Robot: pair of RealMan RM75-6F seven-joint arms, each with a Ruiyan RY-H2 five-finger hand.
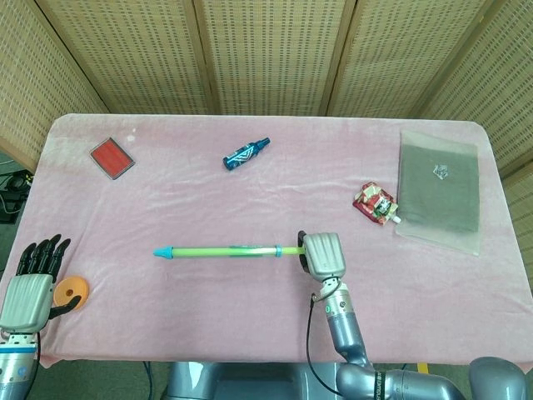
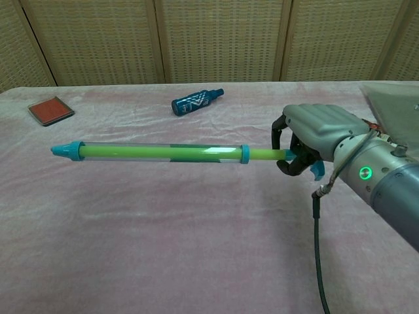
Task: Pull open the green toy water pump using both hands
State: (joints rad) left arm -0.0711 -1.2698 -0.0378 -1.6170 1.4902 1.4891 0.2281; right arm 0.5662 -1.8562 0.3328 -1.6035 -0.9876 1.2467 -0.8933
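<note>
The green toy water pump (image 1: 223, 250) (image 2: 157, 153) is a long clear-green tube with teal tip and collar, held level above the pink cloth, tip pointing to my left. My right hand (image 1: 321, 254) (image 2: 313, 135) grips its handle end, fingers curled round the thin green rod by the teal handle. My left hand (image 1: 30, 282) hangs at the table's near left corner, fingers spread and holding nothing, far from the pump and absent from the chest view.
An orange ring (image 1: 71, 292) lies beside my left hand. A blue bottle (image 1: 246, 153) and a red pad (image 1: 112, 157) lie at the back. A red snack pouch (image 1: 374, 204) and a grey bagged cloth (image 1: 439, 187) sit at the right.
</note>
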